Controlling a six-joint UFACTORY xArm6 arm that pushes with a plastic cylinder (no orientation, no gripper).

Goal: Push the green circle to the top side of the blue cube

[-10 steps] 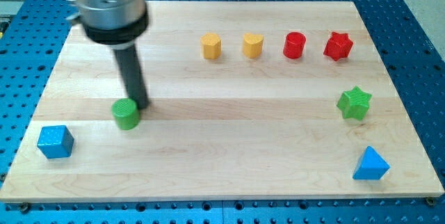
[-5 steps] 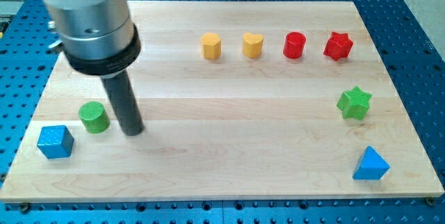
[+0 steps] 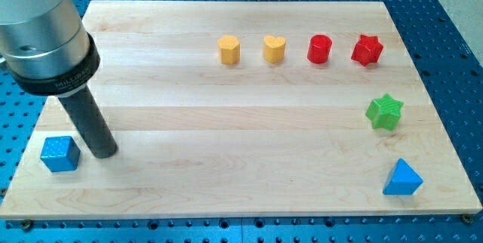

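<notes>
- Camera view: my tip (image 3: 104, 152) resting on the wooden board (image 3: 249, 160), just right of the blue cube (image 3: 59, 153) near the board's left edge.
- Green circle not visible, possibly hidden behind the rod.
- No gripper fitted; nothing grasped.
- Yellow hexagonal block (image 3: 229, 49), yellow heart (image 3: 274, 48), red cylinder (image 3: 319, 48), red star (image 3: 367, 49) along the top.
- Green star (image 3: 385, 112), blue triangle (image 3: 401, 178) near the right edge.
- Broad open middle; no legible writing.

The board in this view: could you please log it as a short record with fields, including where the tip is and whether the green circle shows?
view: one camera, board on blue perforated table
my tip: just right of the blue cube, at the view's lower left
green circle: not visible; possibly hidden behind the rod
top row, left to right: yellow block, yellow heart, red cylinder, red star
right side: green star above blue triangle
</notes>
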